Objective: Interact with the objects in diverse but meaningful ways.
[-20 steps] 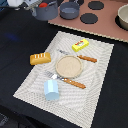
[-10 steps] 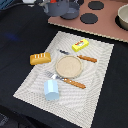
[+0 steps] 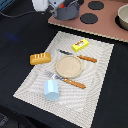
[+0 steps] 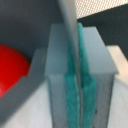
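My gripper (image 3: 62,7) is at the far end of the table, holding a grey pot (image 3: 70,11) in the air by the toy stove. In the wrist view its teal pads (image 4: 84,80) are shut on a thin grey edge of the pot (image 4: 69,20). A red tomato (image 4: 11,67) lies inside the pot beside the fingers. On the placemat lie a golden-brown bread loaf (image 3: 40,58), a yellow packet (image 3: 80,45) and a light-blue cup (image 3: 51,90). A cream-coloured bowl (image 3: 123,17) sits at the exterior view's right edge.
A tan round plate (image 3: 68,65) sits mid-placemat between an orange-handled knife (image 3: 82,57) and fork (image 3: 70,81). The brown stove board (image 3: 107,25) carries black burners (image 3: 89,18). The striped placemat (image 3: 30,82) lies on a dark tabletop.
The arm has shifted slightly toward the exterior view's right, carrying the grey pot along. Nothing on the placemat has moved.
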Controlling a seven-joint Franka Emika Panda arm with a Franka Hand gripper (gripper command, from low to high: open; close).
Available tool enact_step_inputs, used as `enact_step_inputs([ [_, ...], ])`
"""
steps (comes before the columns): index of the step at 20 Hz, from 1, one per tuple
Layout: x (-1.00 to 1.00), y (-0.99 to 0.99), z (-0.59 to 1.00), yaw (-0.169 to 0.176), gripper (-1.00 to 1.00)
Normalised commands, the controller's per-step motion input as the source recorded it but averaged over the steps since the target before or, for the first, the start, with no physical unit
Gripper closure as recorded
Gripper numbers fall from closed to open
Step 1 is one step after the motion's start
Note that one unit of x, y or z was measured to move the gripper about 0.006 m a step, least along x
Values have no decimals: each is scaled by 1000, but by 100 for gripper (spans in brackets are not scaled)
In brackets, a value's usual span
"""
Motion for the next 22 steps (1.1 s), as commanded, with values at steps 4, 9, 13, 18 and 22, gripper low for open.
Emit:
enact_step_inputs([
  [4, 696, 204, 234, 0, 100],
  [9, 674, 244, 467, 0, 100],
  [13, 637, 362, 527, 0, 100],
  [18, 652, 402, 551, 0, 100],
  [22, 644, 430, 476, 0, 100],
])
